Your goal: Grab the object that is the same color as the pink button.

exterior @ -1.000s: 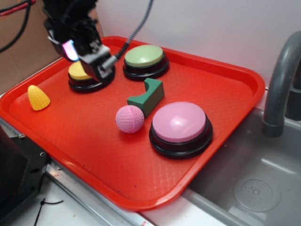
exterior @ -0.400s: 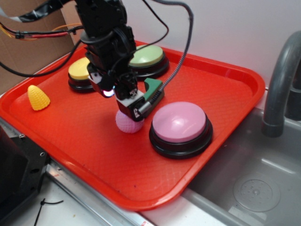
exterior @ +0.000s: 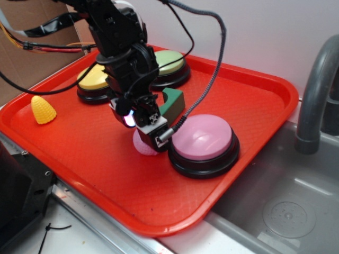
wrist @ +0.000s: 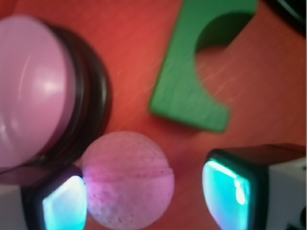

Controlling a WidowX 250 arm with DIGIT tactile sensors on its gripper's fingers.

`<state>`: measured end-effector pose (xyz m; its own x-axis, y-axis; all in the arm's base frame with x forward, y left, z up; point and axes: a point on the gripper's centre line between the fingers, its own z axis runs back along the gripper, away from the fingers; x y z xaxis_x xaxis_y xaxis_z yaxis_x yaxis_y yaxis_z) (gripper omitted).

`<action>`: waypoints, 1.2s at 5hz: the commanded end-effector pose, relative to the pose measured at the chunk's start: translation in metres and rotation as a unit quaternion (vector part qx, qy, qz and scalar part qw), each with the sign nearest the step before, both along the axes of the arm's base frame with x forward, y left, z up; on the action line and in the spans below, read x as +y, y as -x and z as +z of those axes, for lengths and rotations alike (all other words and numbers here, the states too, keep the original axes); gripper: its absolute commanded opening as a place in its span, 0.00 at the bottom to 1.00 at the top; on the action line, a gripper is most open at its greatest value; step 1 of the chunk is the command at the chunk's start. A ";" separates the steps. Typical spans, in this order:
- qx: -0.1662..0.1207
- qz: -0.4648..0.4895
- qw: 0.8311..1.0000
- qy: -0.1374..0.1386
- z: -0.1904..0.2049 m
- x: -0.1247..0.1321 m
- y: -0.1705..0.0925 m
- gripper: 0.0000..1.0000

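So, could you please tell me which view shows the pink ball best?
The wrist view: the pink ball appears nearly whole, dimples visible, between the open jaws of the gripper. In the exterior view the gripper covers most of it, leaving only a pink edge.

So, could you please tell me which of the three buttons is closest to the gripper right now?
The pink button, the largest one, at the tray's front right. The gripper straddles the pink ball right beside it, while the yellow button and green button sit further back.
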<state>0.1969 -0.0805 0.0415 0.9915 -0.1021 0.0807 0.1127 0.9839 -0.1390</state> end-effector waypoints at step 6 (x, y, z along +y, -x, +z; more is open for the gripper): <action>0.014 0.068 0.997 -0.025 0.053 0.025 0.005 0.00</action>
